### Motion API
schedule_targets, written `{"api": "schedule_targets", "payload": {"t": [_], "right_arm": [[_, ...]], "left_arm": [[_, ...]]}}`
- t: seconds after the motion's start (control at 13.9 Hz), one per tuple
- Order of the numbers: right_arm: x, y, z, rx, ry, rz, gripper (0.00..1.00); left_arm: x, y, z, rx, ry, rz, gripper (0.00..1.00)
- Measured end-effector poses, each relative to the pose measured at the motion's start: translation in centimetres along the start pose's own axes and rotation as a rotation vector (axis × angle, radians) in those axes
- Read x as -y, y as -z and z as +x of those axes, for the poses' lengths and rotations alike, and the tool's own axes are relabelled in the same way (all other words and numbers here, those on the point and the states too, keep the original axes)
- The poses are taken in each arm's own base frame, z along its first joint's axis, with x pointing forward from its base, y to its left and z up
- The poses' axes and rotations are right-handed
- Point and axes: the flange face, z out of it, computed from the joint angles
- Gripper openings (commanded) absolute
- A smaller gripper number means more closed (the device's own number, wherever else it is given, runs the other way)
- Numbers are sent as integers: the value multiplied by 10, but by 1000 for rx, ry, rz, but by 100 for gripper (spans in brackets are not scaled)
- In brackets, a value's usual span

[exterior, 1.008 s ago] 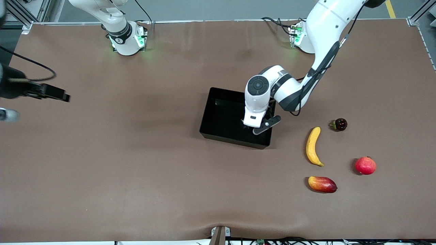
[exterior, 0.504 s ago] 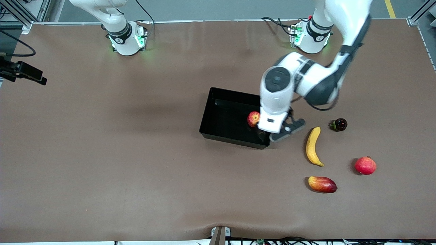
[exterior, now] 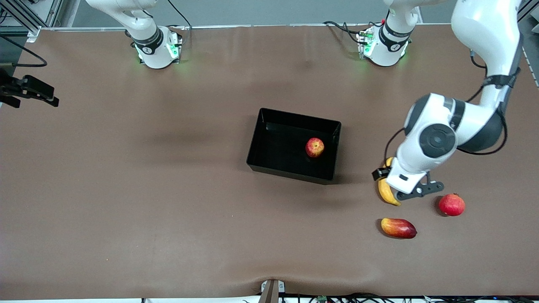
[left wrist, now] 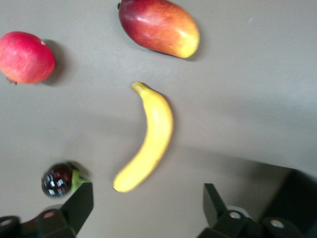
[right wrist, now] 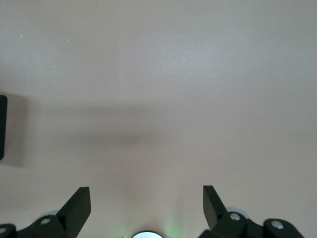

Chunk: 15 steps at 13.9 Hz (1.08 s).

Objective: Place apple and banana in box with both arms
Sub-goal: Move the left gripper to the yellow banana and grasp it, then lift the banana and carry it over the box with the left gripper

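Note:
The apple lies in the black box, near its wall toward the left arm's end. The banana lies on the table beside the box, partly hidden under the left hand in the front view and fully visible in the left wrist view. My left gripper hangs open and empty over the banana; in the left wrist view the banana's one end lies between the fingers. My right gripper is open and empty over bare table at the right arm's end, also seen in the right wrist view.
A red-yellow mango lies nearer the front camera than the banana, and a red pomegranate lies beside it toward the left arm's end. A small dark fruit lies by the banana's end farther from the front camera. A box corner shows.
The left gripper let go of the apple in the box, rose and swung over to the banana. The right gripper drew back toward the table's edge.

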Motion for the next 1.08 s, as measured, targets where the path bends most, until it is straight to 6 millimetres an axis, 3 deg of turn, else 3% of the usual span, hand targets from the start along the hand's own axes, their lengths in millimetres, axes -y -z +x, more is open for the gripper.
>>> {"api": "schedule_targets", "payload": {"t": [0.29, 0.43, 0.58, 0.65, 0.72, 0.79, 0.86, 1.08], "right_arm": [[-4, 0, 0, -4, 2, -3, 100], [-9, 0, -1, -4, -8, -2, 100], [-13, 0, -1, -4, -15, -2, 100], [-14, 0, -1, -5, -17, -1, 100], [-14, 0, -1, -5, -18, 2, 100], [-15, 0, -1, -5, -20, 5, 100], [-18, 0, -1, -6, -24, 7, 100], [-20, 2, -2, -9, -28, 10, 100]], "left_arm": [[25, -69, 18, 7, -82, -70, 84], [23, -101, 19, 21, -101, -96, 71], [16, -125, 15, 32, -129, -108, 66], [13, -133, 13, 31, -138, -111, 57], [11, -139, 10, 29, -147, -111, 37], [10, -146, 7, 27, -159, -109, 7], [9, -153, 2, 25, -174, -101, 0], [12, -158, -3, 25, -184, -92, 0]]}}
